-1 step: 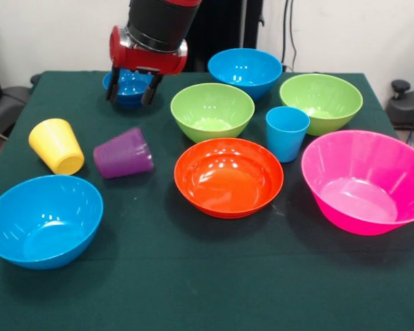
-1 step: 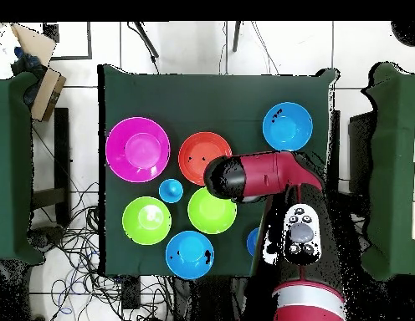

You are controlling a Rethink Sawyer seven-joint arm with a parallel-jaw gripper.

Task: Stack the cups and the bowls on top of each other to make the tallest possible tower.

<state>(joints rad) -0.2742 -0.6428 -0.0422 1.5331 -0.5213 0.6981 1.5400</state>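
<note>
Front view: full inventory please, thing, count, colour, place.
Pink bowl: 1, pink, right edge of the table, upright.
Orange bowl: 1, orange, table centre.
Green bowls: 2, lime; one behind the orange bowl, one far right.
Light blue bowls: 2; one near left corner, one at the far edge.
Dark blue bowl: 1, small, far left, behind the gripper.
Blue cup: 1, upright, between the orange and pink bowls.
Yellow cup: 1, on its side, left.
Purple cup: 1, on its side, beside the yellow cup.
Table: 1, dark green cloth.
Gripper: 1, open, in the air in front of the dark blue bowl.

Seven bowls [image 1: 228,176], three cups [image 1: 287,133].
</note>
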